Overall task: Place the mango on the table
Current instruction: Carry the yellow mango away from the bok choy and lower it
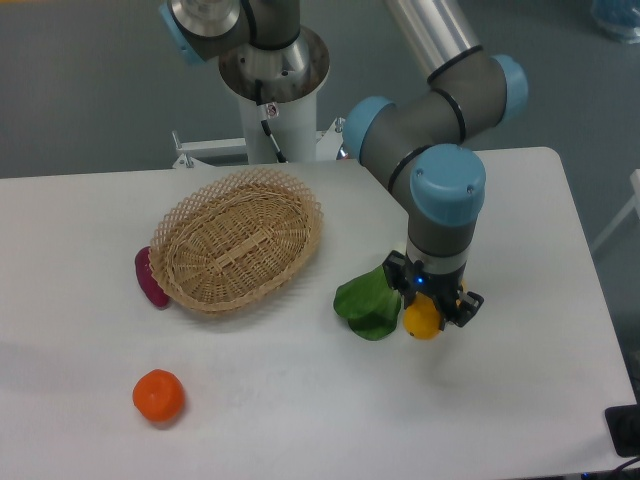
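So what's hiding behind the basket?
A purple thing peeks out from behind the basket's left edge. Only its end shows; the rest is covered, so I can't tell what it is.

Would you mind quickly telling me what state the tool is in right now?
Tool: closed on the mango, low over the table, next to the green leafy vegetable.

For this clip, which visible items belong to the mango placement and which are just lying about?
Part of the job:
- mango, held in the gripper
- table, where it is to be placed

Just lying about:
- wicker basket, nothing visible inside
- green leafy vegetable, beside the mango
- orange fruit, near the front left
- purple item, partly behind the basket
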